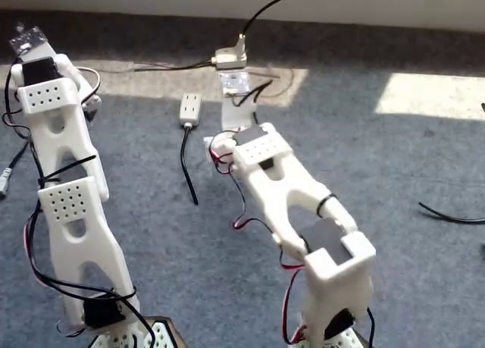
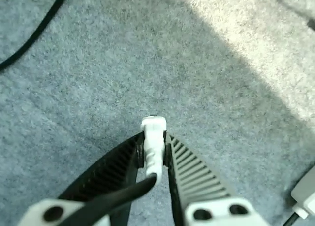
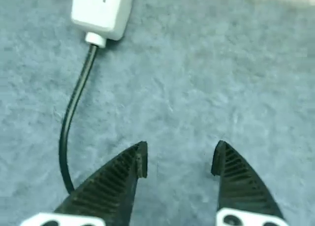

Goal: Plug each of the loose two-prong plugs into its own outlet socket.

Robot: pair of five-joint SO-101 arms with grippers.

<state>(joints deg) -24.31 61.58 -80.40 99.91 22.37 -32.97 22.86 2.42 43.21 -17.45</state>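
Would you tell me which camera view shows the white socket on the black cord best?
The right wrist view: the socket lies close ahead of the open right hand, slots and cord plain. The high view shows the whole socket farther off. The left wrist view looks at the plug in the left hand.

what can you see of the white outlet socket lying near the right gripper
The outlet socket is a small white plastic-looking block with rounded corners. It lies flat on the grey carpet, its two narrow slots facing up and empty. A black cord leaves one end through a short white collar and curves off over the carpet. The right gripper is open and apart from it.
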